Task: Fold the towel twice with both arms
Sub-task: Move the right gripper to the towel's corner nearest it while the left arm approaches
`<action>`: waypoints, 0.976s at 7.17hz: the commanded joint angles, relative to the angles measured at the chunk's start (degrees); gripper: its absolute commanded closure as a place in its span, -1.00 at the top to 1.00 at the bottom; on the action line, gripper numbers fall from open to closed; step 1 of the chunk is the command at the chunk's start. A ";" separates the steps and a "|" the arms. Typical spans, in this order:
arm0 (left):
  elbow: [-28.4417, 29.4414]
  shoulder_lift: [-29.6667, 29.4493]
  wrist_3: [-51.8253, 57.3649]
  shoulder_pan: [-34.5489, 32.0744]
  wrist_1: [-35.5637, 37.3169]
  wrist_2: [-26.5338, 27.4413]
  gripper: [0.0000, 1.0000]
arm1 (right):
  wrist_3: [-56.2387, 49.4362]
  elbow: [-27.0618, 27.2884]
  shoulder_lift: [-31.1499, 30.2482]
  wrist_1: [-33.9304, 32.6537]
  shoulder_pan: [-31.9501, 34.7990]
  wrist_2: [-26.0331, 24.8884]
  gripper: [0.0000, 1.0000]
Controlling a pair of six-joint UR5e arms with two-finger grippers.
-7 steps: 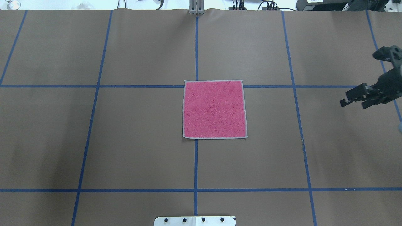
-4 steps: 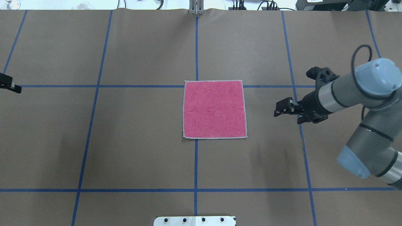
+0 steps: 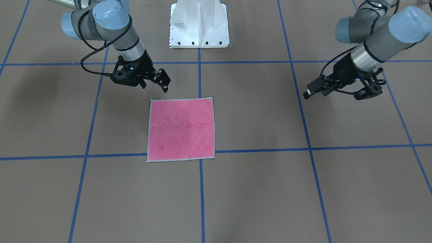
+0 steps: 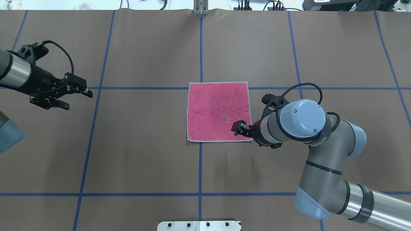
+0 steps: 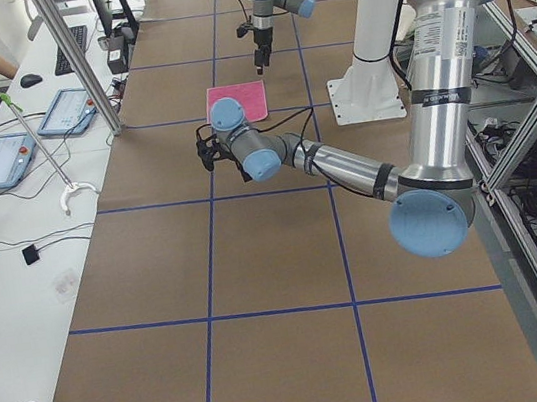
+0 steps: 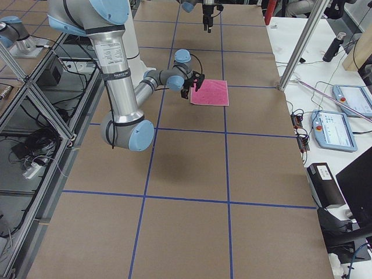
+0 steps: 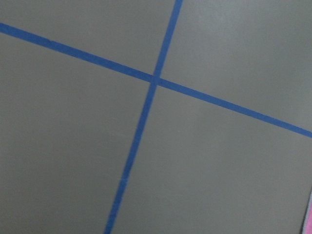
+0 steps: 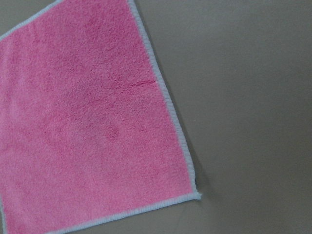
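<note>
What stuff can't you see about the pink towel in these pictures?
Underside of the towel, every view: it lies flat on the table.
Its near right corner, overhead view: the right gripper covers it.
Most of it, left wrist view: the frame edge leaves only a pink sliver.

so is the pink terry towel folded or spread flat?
Spread flat. The small pink terry towel lies as one full square, pink face up, grey-stitched border showing on all four sides.
</note>
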 commanded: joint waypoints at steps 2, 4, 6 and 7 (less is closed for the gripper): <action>0.17 -3.01 -4.18 5.00 0.24 4.67 1.00 | 0.21 -1.33 0.93 -2.46 -0.69 -2.07 0.78; 0.35 -3.45 -4.35 5.35 0.76 4.67 1.00 | 0.30 -2.83 1.19 -2.55 -1.66 -4.44 0.77; 0.26 -3.37 -4.35 5.44 0.85 4.76 1.00 | 2.12 -3.09 1.19 -2.03 -2.10 -6.63 0.70; 0.26 -3.45 -4.35 5.44 0.85 4.76 1.00 | 4.05 -3.62 1.28 -2.02 -2.19 -8.04 0.56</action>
